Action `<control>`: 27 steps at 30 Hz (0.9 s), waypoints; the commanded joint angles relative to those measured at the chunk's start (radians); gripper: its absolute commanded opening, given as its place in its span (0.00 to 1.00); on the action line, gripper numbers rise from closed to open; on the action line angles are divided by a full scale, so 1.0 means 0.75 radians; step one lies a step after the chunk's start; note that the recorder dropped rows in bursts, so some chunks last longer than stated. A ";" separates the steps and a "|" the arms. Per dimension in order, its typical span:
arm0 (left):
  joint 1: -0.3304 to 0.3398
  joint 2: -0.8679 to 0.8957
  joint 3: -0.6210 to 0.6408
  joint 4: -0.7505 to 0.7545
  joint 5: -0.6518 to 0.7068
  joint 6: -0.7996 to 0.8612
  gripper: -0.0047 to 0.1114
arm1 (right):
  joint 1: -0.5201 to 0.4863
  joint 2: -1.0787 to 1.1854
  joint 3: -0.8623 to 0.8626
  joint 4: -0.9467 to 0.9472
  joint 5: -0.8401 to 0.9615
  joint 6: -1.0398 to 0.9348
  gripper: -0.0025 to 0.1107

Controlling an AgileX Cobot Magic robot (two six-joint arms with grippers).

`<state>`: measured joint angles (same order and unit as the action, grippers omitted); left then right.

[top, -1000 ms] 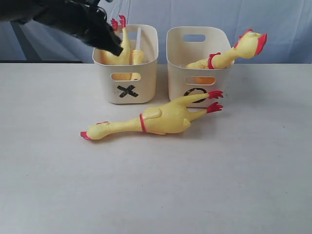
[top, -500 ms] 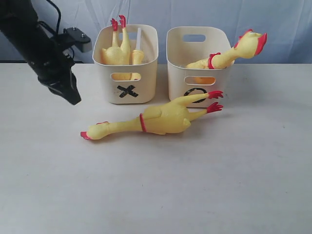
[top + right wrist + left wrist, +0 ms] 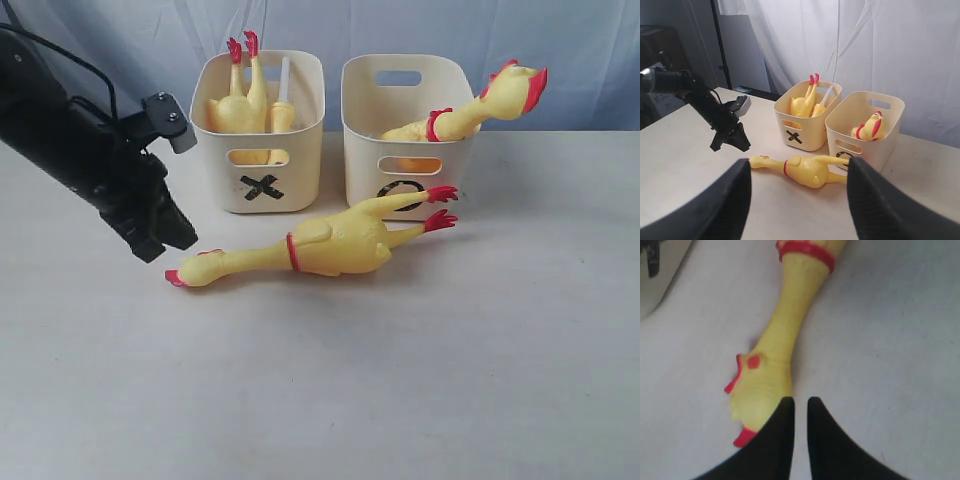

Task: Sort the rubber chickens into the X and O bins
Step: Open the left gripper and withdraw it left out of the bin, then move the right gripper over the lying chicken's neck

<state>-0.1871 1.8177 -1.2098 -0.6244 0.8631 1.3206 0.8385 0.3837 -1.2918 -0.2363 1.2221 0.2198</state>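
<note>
Left gripper (image 3: 165, 240) low over counter (image 3: 400, 380), at 9 o'clock of loose chicken (image 3: 320, 247); fingers (image 3: 775, 440) nearly pressed together, thin slit between, holding nothing, tips just beside chicken head. Loose chicken lies flat at 6 o'clock of X bin (image 3: 262, 140) and O bin (image 3: 405, 130). 1 chicken in each bin. Right gripper (image 3: 797, 200) raised, fingers spread, empty.

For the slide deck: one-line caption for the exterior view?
Left gripper nears the head of the last loose rubber chicken lying before the X bin and O bin.
</note>
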 commanded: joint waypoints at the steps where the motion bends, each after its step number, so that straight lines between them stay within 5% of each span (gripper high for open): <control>1: 0.004 0.020 0.036 -0.189 -0.051 0.279 0.31 | 0.000 0.005 0.001 0.006 -0.001 -0.010 0.50; 8: -0.042 0.091 0.057 -0.223 -0.144 0.416 0.52 | 0.000 0.007 0.001 0.009 -0.001 -0.010 0.50; 18: -0.021 0.078 0.057 -0.127 -0.144 0.263 0.48 | 0.000 0.244 0.148 0.117 -0.001 -0.293 0.50; 27: 0.109 -0.017 0.057 -0.152 -0.134 0.181 0.48 | 0.000 0.577 0.303 0.117 -0.436 -0.504 0.50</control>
<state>-0.1359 1.8412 -1.1670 -0.7169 0.7559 1.4782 0.8385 0.7474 -1.0872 -0.1505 1.0063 -0.1052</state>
